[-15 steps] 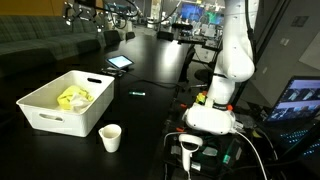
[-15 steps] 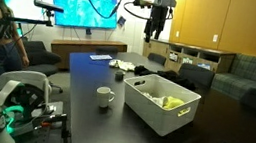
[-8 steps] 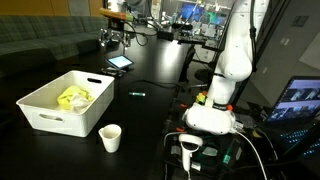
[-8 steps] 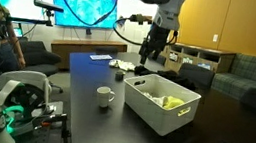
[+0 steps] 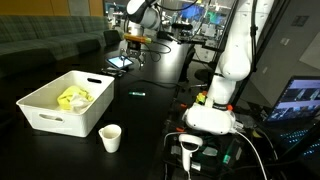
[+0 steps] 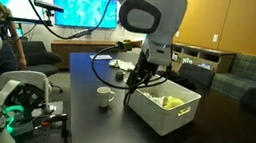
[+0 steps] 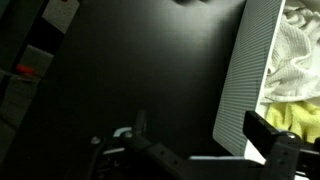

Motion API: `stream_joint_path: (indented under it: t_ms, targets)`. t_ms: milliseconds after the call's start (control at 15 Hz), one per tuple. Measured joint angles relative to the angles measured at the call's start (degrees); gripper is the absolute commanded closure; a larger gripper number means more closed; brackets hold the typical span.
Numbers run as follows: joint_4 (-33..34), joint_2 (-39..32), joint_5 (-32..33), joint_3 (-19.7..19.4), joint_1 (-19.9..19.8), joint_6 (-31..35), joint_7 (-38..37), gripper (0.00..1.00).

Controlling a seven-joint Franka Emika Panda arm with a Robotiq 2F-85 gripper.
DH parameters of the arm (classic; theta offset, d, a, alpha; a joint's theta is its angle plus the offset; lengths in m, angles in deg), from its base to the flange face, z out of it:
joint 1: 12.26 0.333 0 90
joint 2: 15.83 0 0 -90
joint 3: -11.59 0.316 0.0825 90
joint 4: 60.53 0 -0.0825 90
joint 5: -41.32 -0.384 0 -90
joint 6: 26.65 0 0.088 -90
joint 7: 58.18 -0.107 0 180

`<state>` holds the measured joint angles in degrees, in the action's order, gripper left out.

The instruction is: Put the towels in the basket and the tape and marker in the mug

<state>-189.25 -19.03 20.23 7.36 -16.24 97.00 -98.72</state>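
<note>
Spread wide and gripping nothing, the pincer (image 6: 135, 79) is hanging just beside the basket (image 6: 152, 115) wall, while what looks like the marker (image 5: 138, 93) is lying flat, lower down on the open worktop (image 5: 165, 80) nearby.

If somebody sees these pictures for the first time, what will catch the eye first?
The big white basket on the dark table, holding a bright yellow towel and a white towel, stands out first. The small white mug stands near it, and the robot's open hand hangs just outside the basket's wall.
</note>
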Motion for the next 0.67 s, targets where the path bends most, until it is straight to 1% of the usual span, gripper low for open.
stream_joint_path:
  t_ms: [200, 400, 533, 667]
  targets:
    - [-2.4, 0.2, -2.2, -0.8, -0.8, 0.6, 4.1, 0.00]
    - [-2.7, 0.1, -1.9, -2.0, -2.0, 0.6, 9.0, 0.00]
    - [-2.6, -0.3, -0.4, -3.1, -3.0, 0.5, 13.5, 0.00]
    - [-2.4, -1.3, 2.4, -4.2, -4.0, 0.5, 18.1, 0.00]
